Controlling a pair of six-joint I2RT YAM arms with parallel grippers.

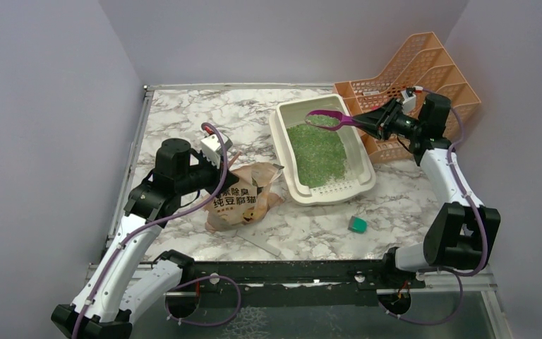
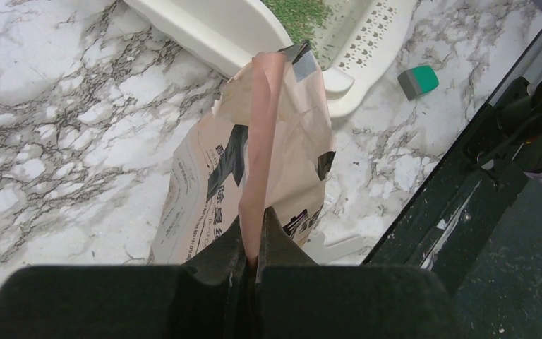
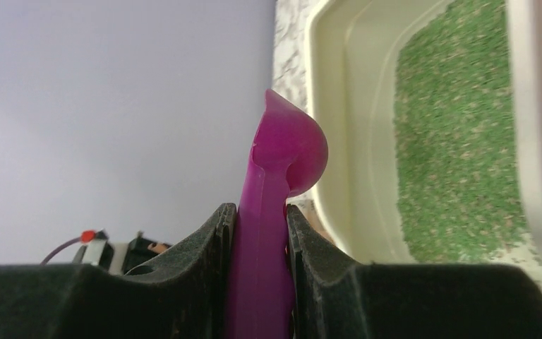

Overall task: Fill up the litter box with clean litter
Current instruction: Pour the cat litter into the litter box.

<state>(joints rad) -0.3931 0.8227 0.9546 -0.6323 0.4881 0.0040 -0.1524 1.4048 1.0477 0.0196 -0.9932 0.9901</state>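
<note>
The cream-white litter box (image 1: 280,127) lies at the table's middle right, its floor covered by green clean litter (image 1: 316,152). It also shows in the right wrist view (image 3: 335,127) with the litter (image 3: 459,141). My right gripper (image 1: 375,123) is shut on the handle of a magenta scoop (image 1: 324,118), held over the box's far end with green granules in its bowl; the right wrist view shows the scoop (image 3: 275,183) edge-on. My left gripper (image 1: 227,161) is shut on the top edge of the tan paper bag (image 1: 243,198), which the left wrist view (image 2: 261,155) shows too.
An orange mesh file rack (image 1: 423,78) stands at the back right, just behind my right wrist. A small teal block (image 1: 357,224) lies near the front, right of the bag. A pale flat strip (image 1: 257,242) lies beside the bag. Grey walls close in the sides.
</note>
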